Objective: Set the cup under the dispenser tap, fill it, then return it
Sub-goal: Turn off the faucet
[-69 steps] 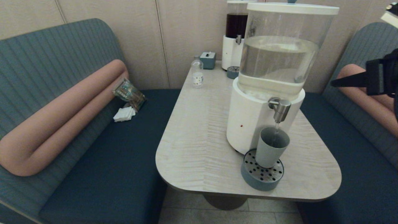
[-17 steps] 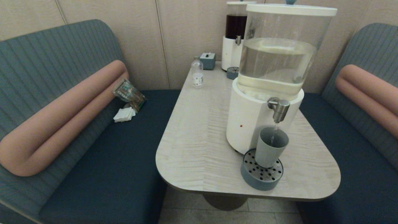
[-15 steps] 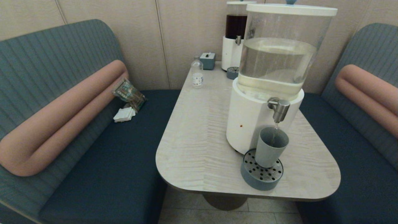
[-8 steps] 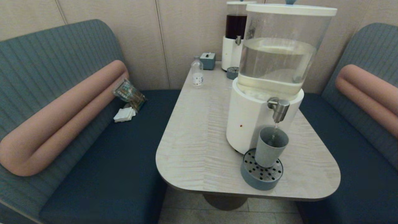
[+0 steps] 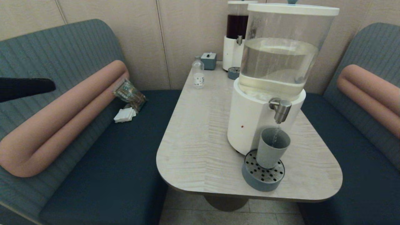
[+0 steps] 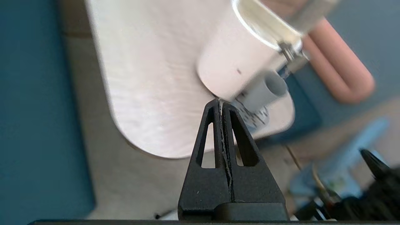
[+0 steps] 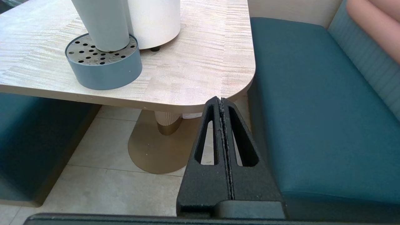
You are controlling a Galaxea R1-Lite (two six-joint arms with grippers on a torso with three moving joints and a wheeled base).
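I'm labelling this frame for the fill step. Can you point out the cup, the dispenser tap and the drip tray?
cup [image 5: 272, 152], head view, on its outer side wall.
dispenser tap [image 5: 282, 111], head view, on the steel spout.
drip tray [image 5: 258, 182], head view, on its outer wall.

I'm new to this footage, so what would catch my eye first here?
The big clear dispenser near the table's front right corner dominates. Its tap runs a thin stream into the cup standing on the drip tray. Both grippers are shut and away from the cup: left gripper, right gripper.
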